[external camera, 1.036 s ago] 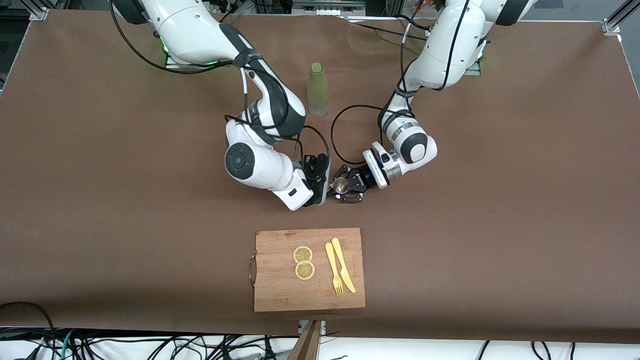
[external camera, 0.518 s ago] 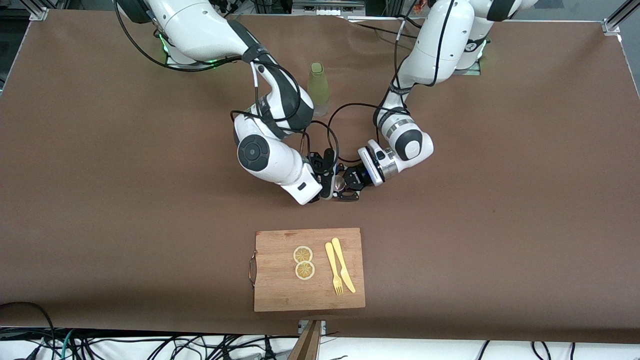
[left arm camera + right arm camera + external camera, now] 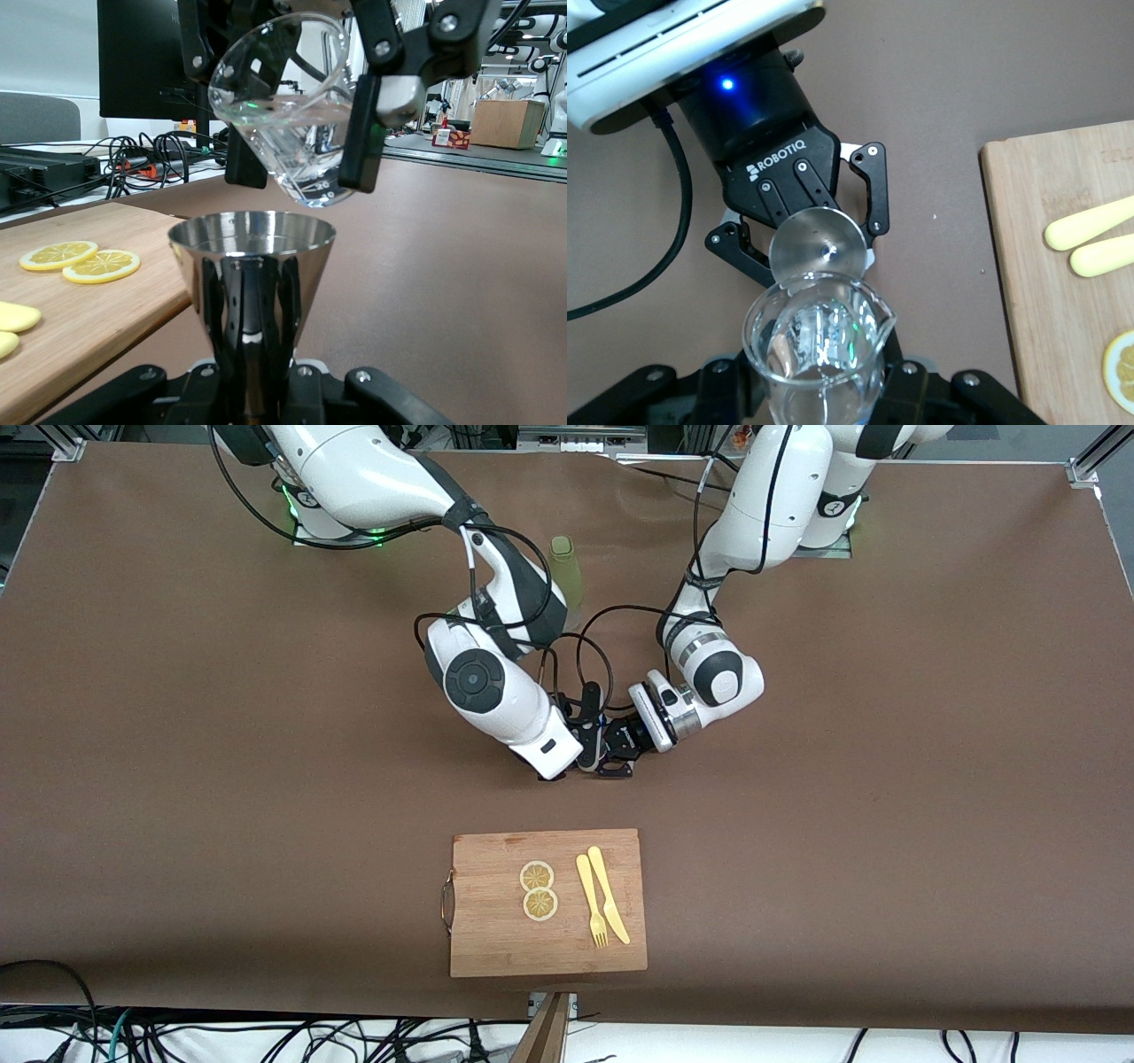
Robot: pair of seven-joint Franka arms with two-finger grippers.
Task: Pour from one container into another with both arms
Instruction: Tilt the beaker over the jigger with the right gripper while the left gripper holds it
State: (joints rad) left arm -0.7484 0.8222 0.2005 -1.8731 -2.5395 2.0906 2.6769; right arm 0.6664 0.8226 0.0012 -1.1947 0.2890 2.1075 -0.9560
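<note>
My right gripper (image 3: pixel 819 394) is shut on a clear glass beaker (image 3: pixel 819 341) with clear liquid inside. The beaker (image 3: pixel 288 106) hangs tilted, its lower edge just above the rim of a shiny metal cone cup (image 3: pixel 252 257). My left gripper (image 3: pixel 252 363) is shut on that cup's stem and holds it upright a little above the table. From above, the cup (image 3: pixel 818 252) sits just past the beaker's spout, in front of the left gripper (image 3: pixel 802 235). In the front view both grippers meet mid-table, right gripper (image 3: pixel 585 735) against left gripper (image 3: pixel 613 751); cup and beaker are mostly hidden there.
A wooden cutting board (image 3: pixel 496 948) lies nearer to the front camera, carrying two lemon slices (image 3: pixel 538 890) and a yellow fork and knife (image 3: pixel 602 903). A green bottle (image 3: pixel 564 571) stands near the arms' bases, partly hidden by the right arm. Black cables loop between the wrists.
Both grippers have closed in on each other. The right gripper with the beaker has come slightly further over the metal cup, which is now mostly hidden in the front view.
</note>
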